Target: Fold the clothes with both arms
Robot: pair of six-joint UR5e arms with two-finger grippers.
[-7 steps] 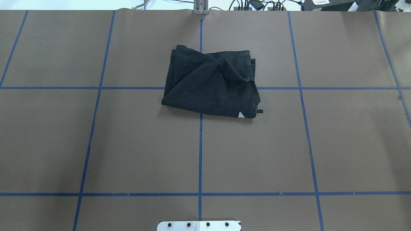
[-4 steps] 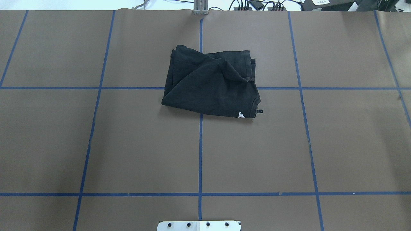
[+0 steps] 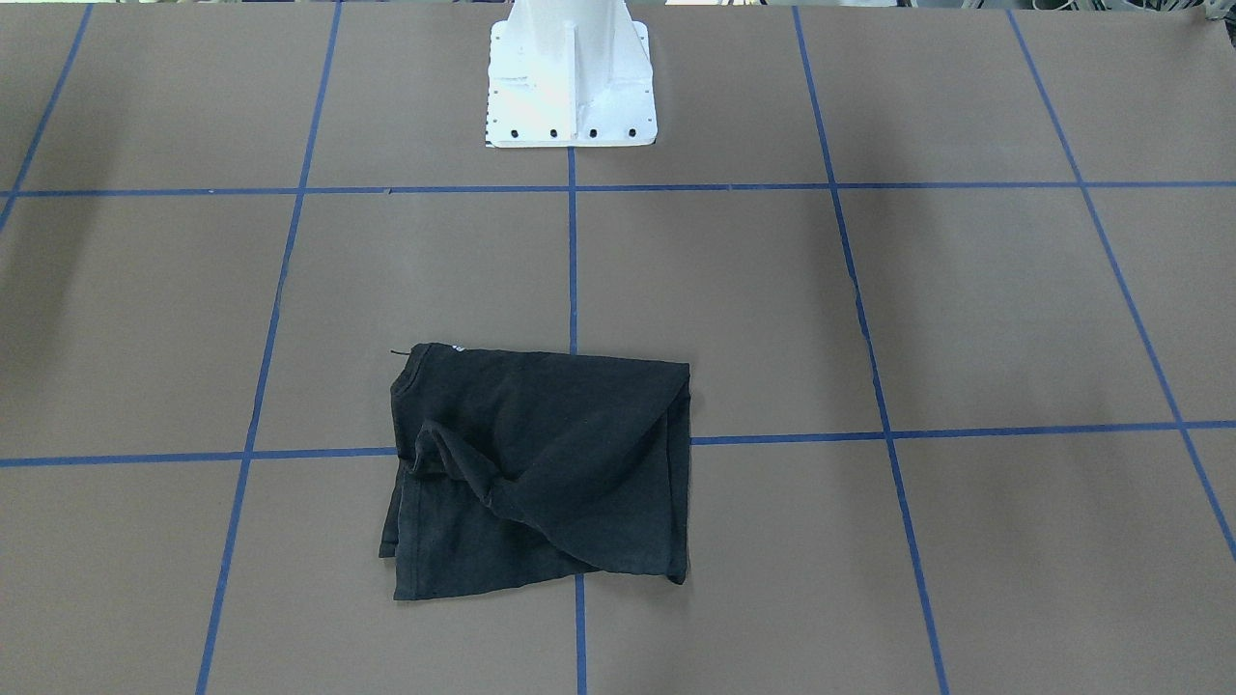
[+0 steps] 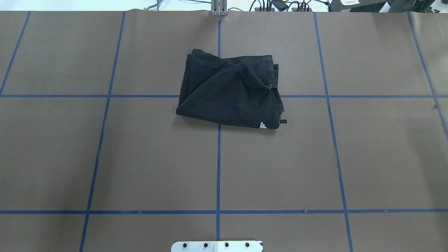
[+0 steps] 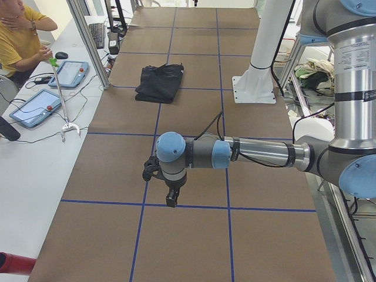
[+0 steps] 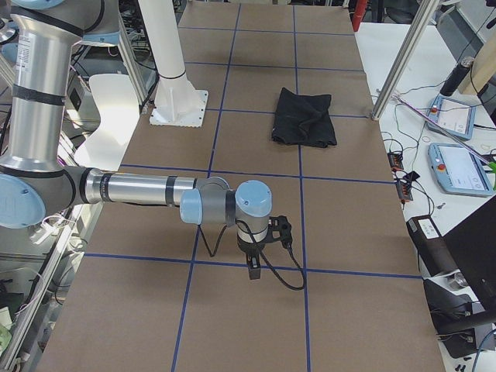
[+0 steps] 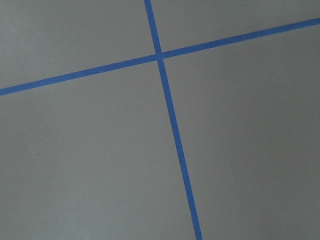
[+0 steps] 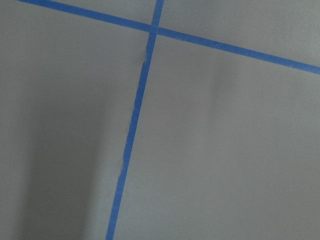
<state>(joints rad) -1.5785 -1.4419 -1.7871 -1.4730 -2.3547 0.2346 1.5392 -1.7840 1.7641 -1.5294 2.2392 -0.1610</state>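
The black T-shirt lies folded into a rumpled rectangle on the brown table cover, far of centre. Its plain black side is up, the chest graphic is hidden, and a small white logo shows at one corner. It also shows in the front view and both side views. My left gripper hangs over bare table far from the shirt. My right gripper does the same on the other side. Both show only in side views; I cannot tell whether they are open or shut.
The white pedestal base stands at the robot's edge. Blue tape lines grid the cover. Beyond the far edge are frame posts, tablets, cables and a seated operator.
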